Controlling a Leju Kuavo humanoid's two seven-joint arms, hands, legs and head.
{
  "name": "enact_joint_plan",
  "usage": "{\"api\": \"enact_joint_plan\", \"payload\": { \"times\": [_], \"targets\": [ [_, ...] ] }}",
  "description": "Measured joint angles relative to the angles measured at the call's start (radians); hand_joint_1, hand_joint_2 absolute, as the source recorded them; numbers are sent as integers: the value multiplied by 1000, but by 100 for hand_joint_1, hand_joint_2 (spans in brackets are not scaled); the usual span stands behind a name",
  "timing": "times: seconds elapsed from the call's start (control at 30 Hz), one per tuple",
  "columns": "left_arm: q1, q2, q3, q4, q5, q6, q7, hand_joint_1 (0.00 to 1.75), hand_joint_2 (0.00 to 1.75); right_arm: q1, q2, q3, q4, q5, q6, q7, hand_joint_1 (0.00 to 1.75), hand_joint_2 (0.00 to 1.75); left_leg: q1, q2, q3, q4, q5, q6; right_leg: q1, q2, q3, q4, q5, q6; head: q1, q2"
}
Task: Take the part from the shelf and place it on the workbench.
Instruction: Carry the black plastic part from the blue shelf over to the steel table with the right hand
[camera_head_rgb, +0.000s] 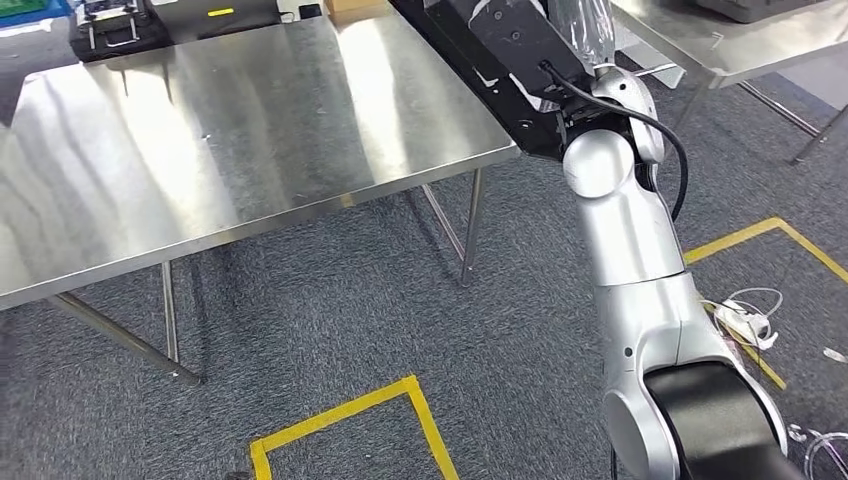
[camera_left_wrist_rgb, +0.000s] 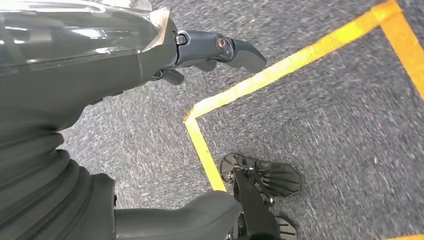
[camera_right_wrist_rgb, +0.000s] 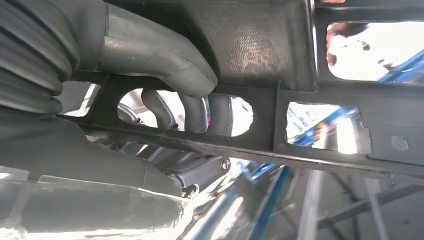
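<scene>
Part (camera_right_wrist_rgb: 280, 45) grasped by right-hand fingers (camera_right_wrist_rgb: 192, 107) above steel workbench (camera_head_rgb: 200, 150), grey carpet (camera_head_rgb: 350, 300).

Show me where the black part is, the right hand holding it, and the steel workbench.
black part (camera_head_rgb: 500, 50): head view, on its flat black face near the table corner.
right hand (camera_right_wrist_rgb: 165, 65): right wrist view, on the thick grey thumb gripping the part's frame.
workbench (camera_head_rgb: 250, 140): head view, on its bare steel top.

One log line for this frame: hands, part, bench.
right hand: grips black part | part: above workbench corner | left hand: holds nothing, over floor
</scene>
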Motion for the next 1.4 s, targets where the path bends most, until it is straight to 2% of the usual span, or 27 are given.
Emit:
{"api": "enact_joint_plan", "payload": {
  "times": [0.03,0.1,0.17,0.23,0.3,0.33,0.37,0.4,0.47,0.53,0.6,0.67,0.7,0.77,0.8,0.83,0.87,0.93,1.0,1.03,1.1,1.17,1.23,1.3,1.33,1.37,1.4],
  "targets": [
    [1,0,2,0,0,2,0,0,175,-2,2,2,6,-1,0,0,175,175,1,-8,-4,3,-2,-5,2,3,6,-11,2,-8,1,0],
    [7,2,4,0,-1,6,-1,0,175,-4,8,5,13,-1,0,0,175,175,5,-14,-7,4,-5,-15,6,-15,12,-13,2,-27,0,0],
    [12,3,7,0,-1,15,0,0,175,-7,14,7,17,-2,-1,0,175,175,4,30,-23,39,-26,-26,4,-30,19,-17,2,-42,-4,0],
    [11,3,8,0,-1,27,1,0,175,-8,17,8,20,-3,-2,-1,175,175,4,90,-74,146,-80,-37,5,-45,25,-18,-2,-53,-10,0],
    [10,4,9,0,0,33,2,0,175,-7,16,10,26,-4,-4,-1,175,175,8,111,-140,265,-123,-43,8,-64,28,-18,-6,-61,-11,0],
    [11,4,9,0,0,34,2,0,175,-6,16,11,29,-4,-4,-1,175,175,9,114,-154,285,-121,-43,9,-74,29,-18,-8,-62,-11,0],
    [11,5,9,0,0,35,2,0,175,-6,16,12,32,-4,-6,-1,175,175,9,116,-147,265,-100,-42,10,-84,32,-18,-10,-62,-11,0],
    [11,6,9,0,1,35,2,0,175,-6,17,12,33,-4,-7,-1,175,175,8,123,-120,207,-66,-38,11,-93,35,-18,-13,-61,-11,0],
    [10,8,10,0,1,35,2,0,175,-8,16,12,34,-4,-11,-2,175,175,0,160,-47,70,-9,-25,15,-110,43,-18,-20,-55,-11,0],
    [8,9,10,0,3,35,2,0,175,-10,16,13,36,-9,-16,-5,175,175,-10,179,-14,8,4,-13,22,-125,49,-20,-27,-46,-10,0],
    [8,9,13,0,4,35,2,0,175,-10,18,12,38,-24,-27,-14,175,175,-12,161,-11,2,3,-4,25,-138,55,-24,-32,-37,-9,0],
    [9,8,19,0,4,35,2,0,175,-10,20,9,39,-38,-43,-24,175,175,-8,148,-1,-10,7,7,25,-121,48,-2,-48,-31,-8,0],
    [8,7,22,0,4,35,2,0,175,-10,20,7,39,-41,-50,-28,175,175,-5,143,5,-16,10,13,25,-101,30,36,-65,-31,-6,0],
    [5,7,25,0,5,35,2,0,175,-7,15,5,41,-42,-56,-33,175,175,-3,129,7,-19,9,19,22,-66,-35,163,-113,-37,-2,0],
    [3,7,25,0,4,35,2,0,175,-3,13,5,43,-42,-57,-34,175,175,-3,121,8,-18,8,21,21,-58,-69,220,-130,-37,0,0],
    [3,7,26,0,4,35,3,0,175,1,10,4,44,-41,-58,-34,175,175,-3,112,8,-17,7,22,21,-55,-91,250,-133,-34,1,0],
    [3,6,26,0,4,35,3,0,175,4,7,3,45,-39,-58,-34,175,175,-3,104,9,-16,6,21,21,-53,-93,239,-118,-27,2,0],
    [3,5,26,0,4,35,4,0,175,5,4,2,45,-37,-59,-35,175,175,-3,91,10,-11,1,16,18,-52,-49,117,-53,-12,4,0],
    [3,6,27,0,4,35,4,0,175,5,3,2,45,-36,-60,-35,175,175,-6,83,8,-1,-8,6,15,-51,-1,5,-3,-11,5,0],
    [3,6,28,0,4,35,4,0,175,5,3,2,45,-36,-60,-36,175,175,-7,81,7,2,-11,2,16,-50,10,-17,5,-16,5,0],
    [5,6,30,0,4,35,4,0,175,5,2,2,46,-35,-61,-36,175,175,-6,80,7,2,-13,-5,18,-50,13,-20,7,-29,5,0],
    [6,7,31,0,4,35,4,0,175,4,3,1,45,-34,-62,-36,175,175,-4,86,3,17,-26,-14,13,-50,17,-22,7,-38,4,0],
    [5,7,33,0,3,35,4,0,175,3,5,1,45,-34,-62,-36,175,175,0,99,-33,99,-72,-26,9,-50,22,-23,6,-47,-1,0],
    [5,7,33,0,1,35,4,0,175,3,6,1,46,-33,-62,-36,175,175,4,108,-99,227,-125,-36,10,-50,25,-23,4,-54,-5,0],
    [6,7,34,0,1,35,5,0,175,4,6,2,48,-31,-62,-36,175,175,6,110,-123,269,-134,-37,10,-50,25,-23,3,-55,-5,0],
    [6,7,34,0,0,35,5,0,175,4,6,2,49,-29,-62,-36,175,175,6,111,-132,276,-125,-37,11,-50,26,-23,3,-55,-5,0],
    [6,7,34,0,-1,35,5,0,175,4,6,2,50,-25,-62,-36,175,175,6,113,-121,246,-100,-35,11,-51,27,-23,2,-56,-5,0]
  ]
}}
